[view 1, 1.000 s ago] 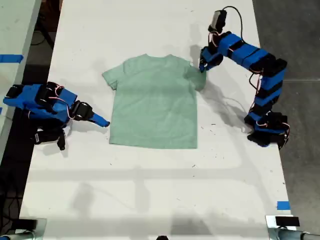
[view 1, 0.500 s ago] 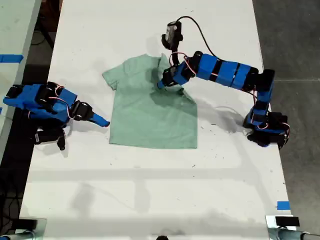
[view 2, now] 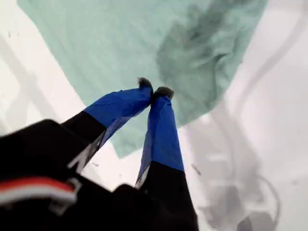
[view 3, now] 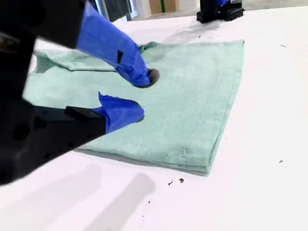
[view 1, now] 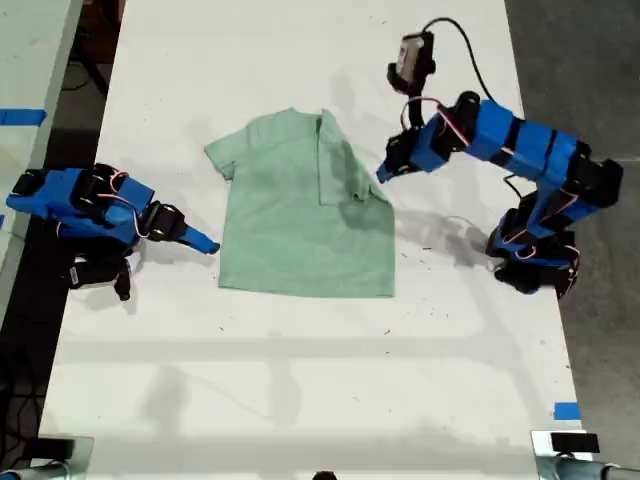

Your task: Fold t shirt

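Note:
The pale mint-green t shirt [view 1: 300, 235] lies flat on the white table [view 1: 300, 380]. Its sleeve [view 1: 340, 170] on the exterior view's right is folded over onto the body. My first gripper [view 1: 383, 174] hangs just off that folded edge, above the cloth [view 2: 120, 43]. It is shut [view 2: 154, 91], tips touching, with nothing between them. My second gripper [view 1: 208, 246] hangs low over the table by the shirt's edge at the exterior view's left. Its jaws [view 3: 137, 94] stand a little open and empty in front of the shirt [view 3: 192, 96].
A strip of blue tape [view 1: 565, 410] sits near the table's front corner at the exterior view's right. A second table with blue tape [view 1: 22, 116] stands at that view's left edge. Small dark specks [view 3: 175, 182] dot the tabletop. Dark floor borders the table on the exterior view's right.
The first arm carried the sleeve leftward over the shirt's body, let it go and drew back to the exterior view's right. The sleeve now lies folded. The second arm has not moved.

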